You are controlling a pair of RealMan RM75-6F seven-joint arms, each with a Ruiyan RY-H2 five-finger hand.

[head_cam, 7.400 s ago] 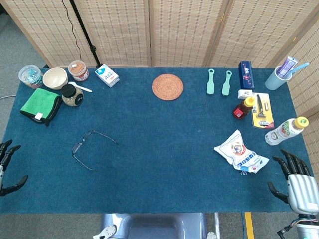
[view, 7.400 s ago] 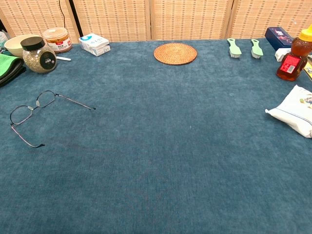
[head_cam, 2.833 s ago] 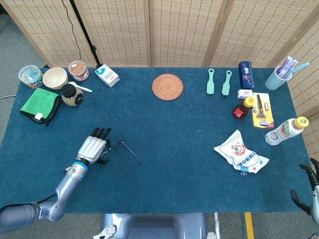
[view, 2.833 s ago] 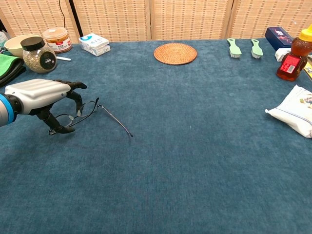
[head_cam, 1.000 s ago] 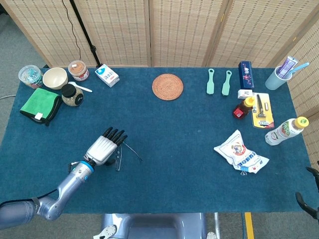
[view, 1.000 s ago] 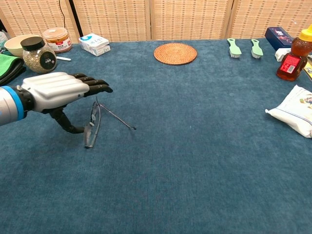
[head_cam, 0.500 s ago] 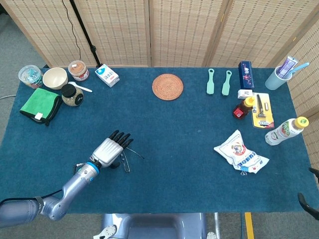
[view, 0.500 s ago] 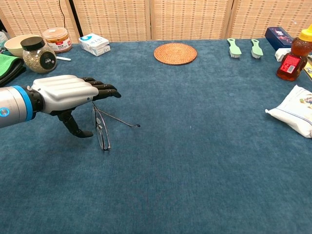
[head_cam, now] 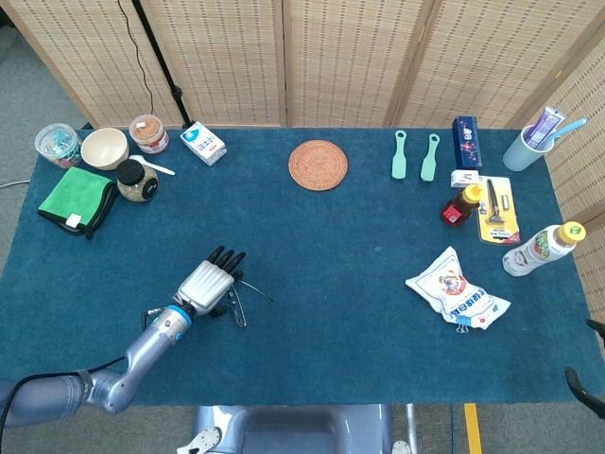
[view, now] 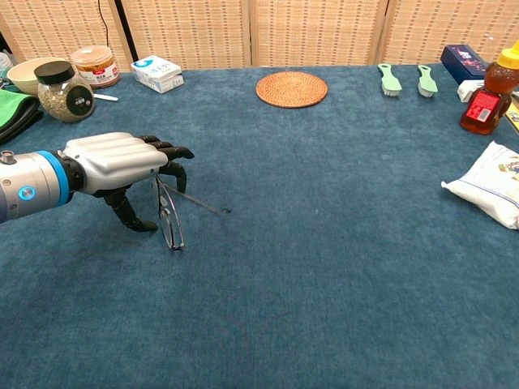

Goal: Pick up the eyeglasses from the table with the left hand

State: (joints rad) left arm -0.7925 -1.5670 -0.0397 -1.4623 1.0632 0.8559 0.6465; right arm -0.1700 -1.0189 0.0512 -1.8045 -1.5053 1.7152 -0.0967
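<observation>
Your left hand's fingers curl over the eyeglasses, which stand on edge on the table, thumb low beside the frame. Whether the left hand has a firm grasp cannot be told. The eyeglasses are not yet lifted; closing and raising remain.

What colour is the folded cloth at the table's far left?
Bright green with a dark edge, the cloth shows best in the head view.

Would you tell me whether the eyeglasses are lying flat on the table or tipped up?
Tipped up. In the chest view the eyeglasses stand on edge under the left hand, lenses near vertical, one temple arm stretched along the table.
</observation>
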